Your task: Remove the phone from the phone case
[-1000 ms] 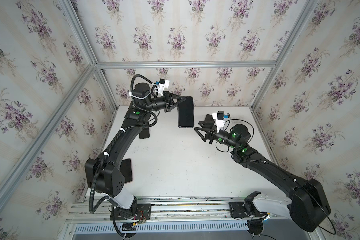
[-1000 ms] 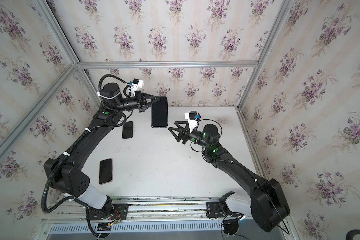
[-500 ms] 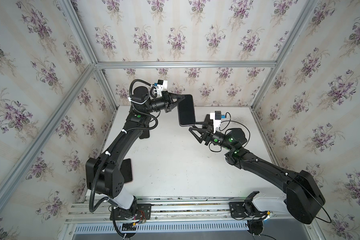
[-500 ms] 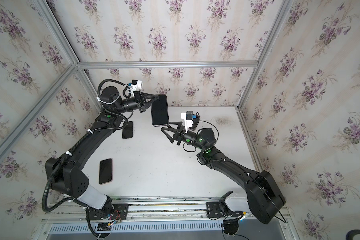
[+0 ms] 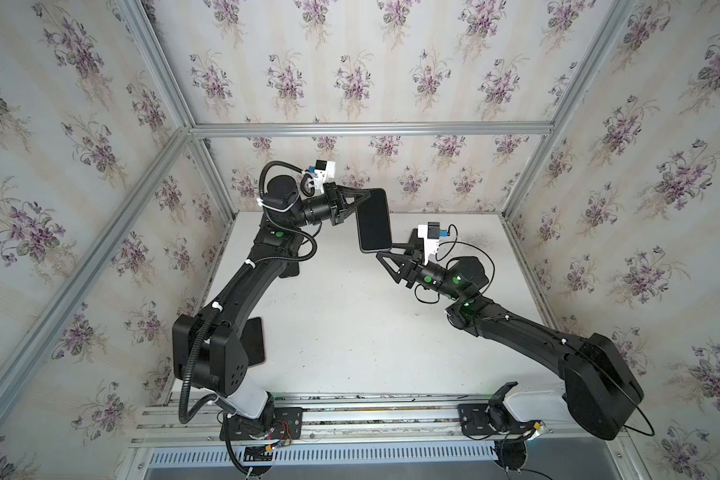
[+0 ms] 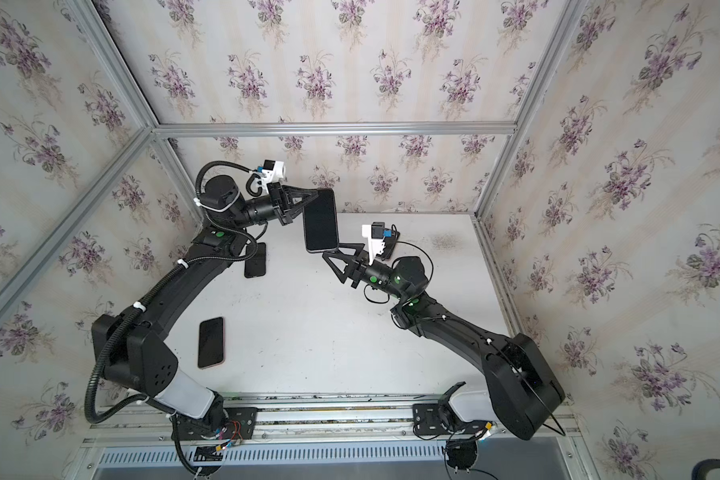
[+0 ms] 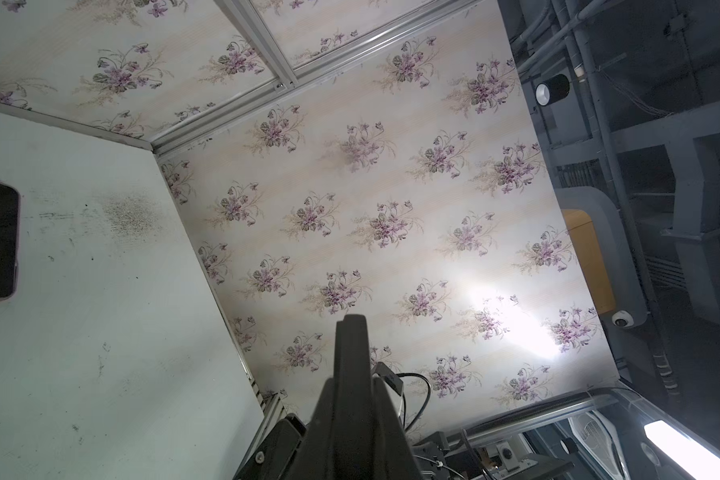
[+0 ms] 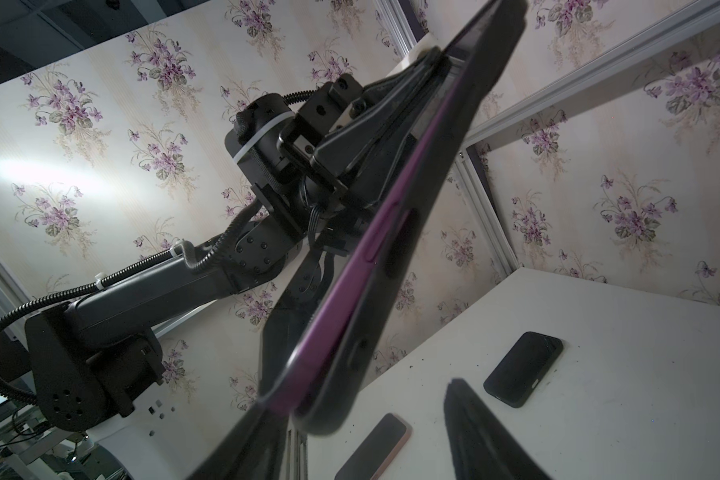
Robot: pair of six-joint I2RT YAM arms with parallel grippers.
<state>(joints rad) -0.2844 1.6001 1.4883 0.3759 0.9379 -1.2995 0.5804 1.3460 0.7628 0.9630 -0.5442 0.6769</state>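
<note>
Gripping the phone [image 5: 374,220] aloft by its upper end, the left jaws are presenting its lower corner to the parted right jaws.

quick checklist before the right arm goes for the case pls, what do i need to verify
1. left gripper shut on the cased phone at its upper end, held above the table: ok
2. right gripper open: ok
3. cased phone's lower corner between the right fingers: ok, per the right wrist view
4. right fingers touching the black case: cannot tell
5. purple phone free of the black case: not ok, seated in it
6. three loose phones lying on the table, apart from both grippers: ok
</note>
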